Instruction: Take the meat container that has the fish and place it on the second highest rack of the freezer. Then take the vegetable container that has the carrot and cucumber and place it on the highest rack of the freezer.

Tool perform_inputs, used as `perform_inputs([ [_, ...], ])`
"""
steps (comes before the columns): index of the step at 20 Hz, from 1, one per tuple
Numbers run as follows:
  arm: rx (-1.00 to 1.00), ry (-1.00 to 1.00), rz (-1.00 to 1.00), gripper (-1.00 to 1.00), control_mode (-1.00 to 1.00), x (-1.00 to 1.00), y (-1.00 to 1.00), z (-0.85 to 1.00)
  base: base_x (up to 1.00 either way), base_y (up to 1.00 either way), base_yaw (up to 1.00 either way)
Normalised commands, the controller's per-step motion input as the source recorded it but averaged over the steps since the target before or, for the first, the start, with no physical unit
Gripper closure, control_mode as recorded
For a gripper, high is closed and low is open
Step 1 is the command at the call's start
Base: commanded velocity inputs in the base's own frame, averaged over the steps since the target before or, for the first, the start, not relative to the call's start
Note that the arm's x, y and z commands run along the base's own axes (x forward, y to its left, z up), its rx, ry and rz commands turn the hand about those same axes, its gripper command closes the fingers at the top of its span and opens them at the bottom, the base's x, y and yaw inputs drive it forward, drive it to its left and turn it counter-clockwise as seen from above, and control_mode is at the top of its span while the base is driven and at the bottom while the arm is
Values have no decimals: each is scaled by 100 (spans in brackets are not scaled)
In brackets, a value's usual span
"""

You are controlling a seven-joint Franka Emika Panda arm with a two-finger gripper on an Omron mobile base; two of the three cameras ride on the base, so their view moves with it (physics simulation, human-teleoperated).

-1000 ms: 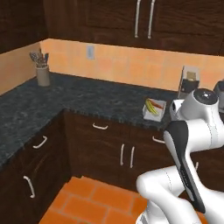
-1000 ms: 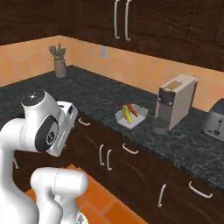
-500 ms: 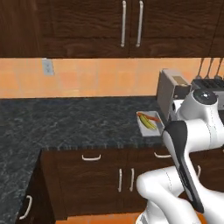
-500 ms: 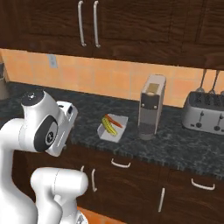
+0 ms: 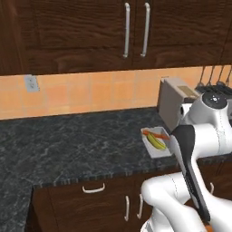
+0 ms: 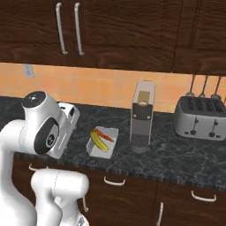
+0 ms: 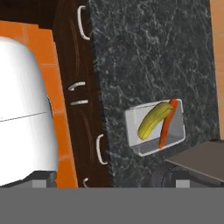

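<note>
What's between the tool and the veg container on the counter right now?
Nothing visible. In the hand view the vegetable container with carrot and cucumber sits in open view on the counter. The coffee machine stands beside it, not in the path.

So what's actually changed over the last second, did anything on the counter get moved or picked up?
Only the base drove, sliding both base views along the counter: the utensil holder left view and the toaster came in. The vegetable container lies beside the coffee machine as before, untouched. Nothing was grasped or released, and the arm's pose looks unchanged.
</note>
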Motion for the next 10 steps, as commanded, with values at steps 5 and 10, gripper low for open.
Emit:
perform_inputs([
  [5, 0, 0, 0, -100, 100, 0, 0, 0, 27, 56, -9],
  [10, 0, 0, 0, -100, 100, 0, 0, 0, 66, 21, -3],
])
